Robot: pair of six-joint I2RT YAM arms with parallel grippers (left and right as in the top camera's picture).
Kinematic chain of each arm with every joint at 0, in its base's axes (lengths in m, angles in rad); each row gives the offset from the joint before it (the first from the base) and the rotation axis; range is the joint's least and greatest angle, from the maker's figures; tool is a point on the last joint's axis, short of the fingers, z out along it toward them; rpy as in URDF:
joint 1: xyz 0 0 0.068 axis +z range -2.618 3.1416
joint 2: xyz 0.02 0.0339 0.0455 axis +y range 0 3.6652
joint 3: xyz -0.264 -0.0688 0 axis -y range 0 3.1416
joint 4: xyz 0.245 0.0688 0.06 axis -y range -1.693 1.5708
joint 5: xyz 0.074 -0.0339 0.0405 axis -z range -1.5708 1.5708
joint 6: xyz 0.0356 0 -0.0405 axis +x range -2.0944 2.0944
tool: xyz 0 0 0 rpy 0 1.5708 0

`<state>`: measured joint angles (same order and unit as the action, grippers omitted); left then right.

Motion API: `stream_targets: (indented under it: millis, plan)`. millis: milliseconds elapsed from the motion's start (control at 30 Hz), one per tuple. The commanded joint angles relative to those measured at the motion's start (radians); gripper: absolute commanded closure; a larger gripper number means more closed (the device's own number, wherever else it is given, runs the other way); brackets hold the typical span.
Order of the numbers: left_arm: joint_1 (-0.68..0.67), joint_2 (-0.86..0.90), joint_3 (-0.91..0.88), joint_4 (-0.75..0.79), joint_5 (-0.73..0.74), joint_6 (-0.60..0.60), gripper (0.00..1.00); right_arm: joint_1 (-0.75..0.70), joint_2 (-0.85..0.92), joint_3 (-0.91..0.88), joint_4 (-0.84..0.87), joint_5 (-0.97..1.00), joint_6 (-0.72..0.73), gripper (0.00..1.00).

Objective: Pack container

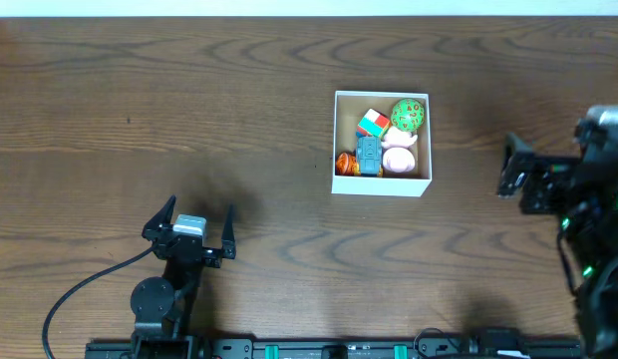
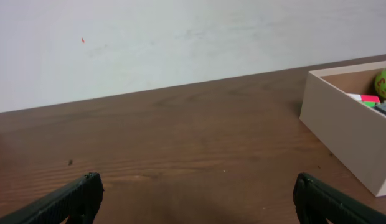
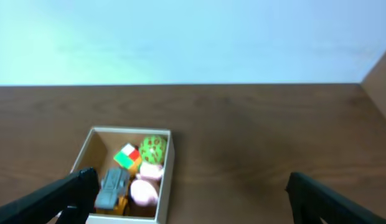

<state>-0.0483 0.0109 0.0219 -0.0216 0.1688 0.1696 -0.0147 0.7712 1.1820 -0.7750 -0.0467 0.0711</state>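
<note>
1. Nearest the robot in the overhead view, a dark rail (image 1: pixel 339 349) runs along the bottom and is cut off by the frame. A black cable (image 1: pixel 85 284) loops from the left arm's base.
2. The left gripper (image 1: pixel 200 205) sits well above the wooden table (image 1: pixel 140 120) with its jaws spread wide and nothing between them. Its wrist view shows only the two fingertips (image 2: pixel 75 198) in the bottom corners; the rest is out of frame.
3. The right gripper (image 1: pixel 506 165) is at the right side, pointing to the back. The arm behind it is dark and clipped by the frame edge, so detail is hard to read. The wrist view shows its jaws spread and empty.
4. The container (image 1: pixel 381 186) stands right of centre on the table, well apart from both grippers. The left wrist view cuts off its right part.
5. Inside it, packed close together:
   - green ball (image 1: pixel 408 115) in the far right corner
   - red-green-white block (image 1: pixel 373 125)
   - blue-grey toy (image 1: pixel 370 155)
   - pink toy (image 1: pixel 399 158)
   - orange item (image 1: pixel 345 164), half hidden by the blue-grey toy and too small to identify
6. Farthest off, a plain pale wall (image 2: pixel 180 37) rises behind the table edge.
</note>
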Motion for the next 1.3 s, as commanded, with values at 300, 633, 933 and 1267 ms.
stream_targets:
  millis: [300, 633, 933, 1267]
  plan:
    - [0.003, -0.007, -0.018, -0.034, 0.006, 0.01, 0.02, -0.011, -0.418, -0.742, 0.617, -0.129, -0.058, 0.01]
    - [0.003, -0.007, -0.018, -0.034, 0.007, 0.01, 0.02, -0.011, -0.583, -1.009, 0.858, -0.107, -0.08, 0.01]
    - [0.003, -0.007, -0.018, -0.034, 0.006, 0.01, 0.02, -0.011, -0.695, -1.124, 0.988, -0.107, -0.076, 0.01]
    - [0.003, -0.007, -0.018, -0.034, 0.006, 0.009, 0.02, -0.01, -0.766, -1.177, 1.031, -0.107, -0.076, 0.01]
